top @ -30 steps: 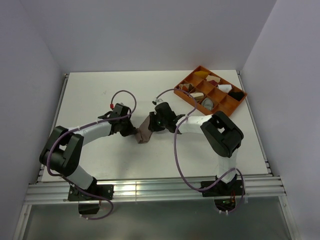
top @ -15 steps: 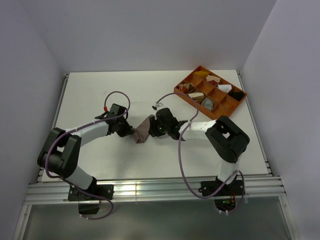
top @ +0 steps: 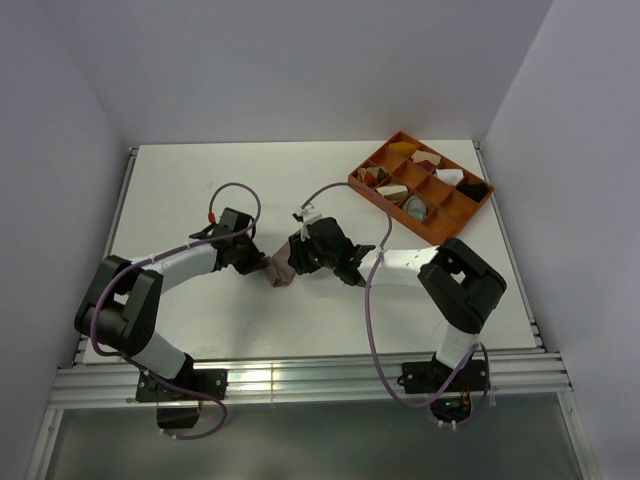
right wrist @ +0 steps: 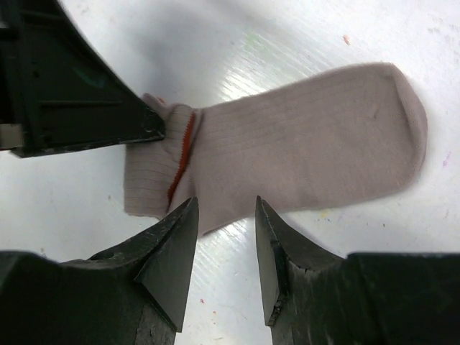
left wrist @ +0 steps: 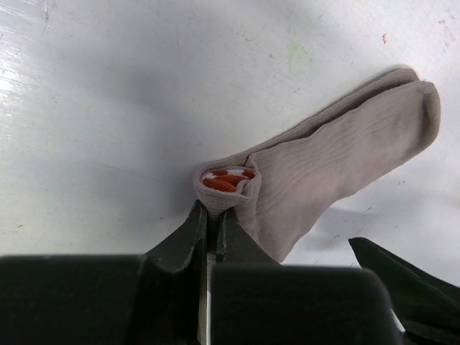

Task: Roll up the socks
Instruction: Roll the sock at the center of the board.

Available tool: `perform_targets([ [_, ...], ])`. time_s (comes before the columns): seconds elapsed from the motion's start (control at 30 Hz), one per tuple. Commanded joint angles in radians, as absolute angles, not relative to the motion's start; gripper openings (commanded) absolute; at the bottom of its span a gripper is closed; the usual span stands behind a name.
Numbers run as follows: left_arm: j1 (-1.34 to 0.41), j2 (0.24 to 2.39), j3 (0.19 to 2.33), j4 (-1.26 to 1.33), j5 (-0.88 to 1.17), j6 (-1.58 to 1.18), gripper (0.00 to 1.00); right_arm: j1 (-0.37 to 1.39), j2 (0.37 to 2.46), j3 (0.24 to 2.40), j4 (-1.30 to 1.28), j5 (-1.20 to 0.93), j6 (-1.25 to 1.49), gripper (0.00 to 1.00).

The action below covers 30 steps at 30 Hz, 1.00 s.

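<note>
A pinkish-tan sock (top: 279, 270) with a red-striped cuff lies flat on the white table between the two grippers. My left gripper (left wrist: 210, 208) is shut on the folded cuff (left wrist: 226, 181), where red shows inside. The sock's body (left wrist: 345, 151) stretches away to the toe. My right gripper (right wrist: 226, 205) is open, and its fingertips (right wrist: 180, 215) sit at the sock's (right wrist: 302, 136) near edge, close to the cuff. In the top view the right gripper (top: 297, 256) is right beside the left gripper (top: 262, 264). The grey sock is in the orange tray.
An orange divided tray (top: 403, 135) with small cloth bundles stands at the back right of the table. Purple cables loop above both arms. The left gripper's finger (right wrist: 86, 100) fills the upper left of the right wrist view.
My right gripper has moved left and up a little, over the sock near the cuff. The sock now looks shorter and more bunched from above. The left gripper has kept its hold.
</note>
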<state>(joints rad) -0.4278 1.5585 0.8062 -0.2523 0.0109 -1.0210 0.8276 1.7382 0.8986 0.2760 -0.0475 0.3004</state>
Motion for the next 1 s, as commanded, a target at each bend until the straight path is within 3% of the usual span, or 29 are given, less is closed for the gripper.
perform_targets([
  [0.0,-0.426,1.545,0.793,-0.264,0.012,-0.996,0.00,0.868,1.704,0.893,0.377,-0.057,0.198,0.45],
  [0.33,-0.426,1.551,0.795,-0.264,0.031,-0.988,0.00,1.017,1.687,0.897,0.408,0.067,0.035,0.61],
  [0.97,-0.426,1.566,0.799,-0.241,0.071,-0.962,0.00,1.077,1.879,1.025,0.334,0.155,-0.089,0.58],
])
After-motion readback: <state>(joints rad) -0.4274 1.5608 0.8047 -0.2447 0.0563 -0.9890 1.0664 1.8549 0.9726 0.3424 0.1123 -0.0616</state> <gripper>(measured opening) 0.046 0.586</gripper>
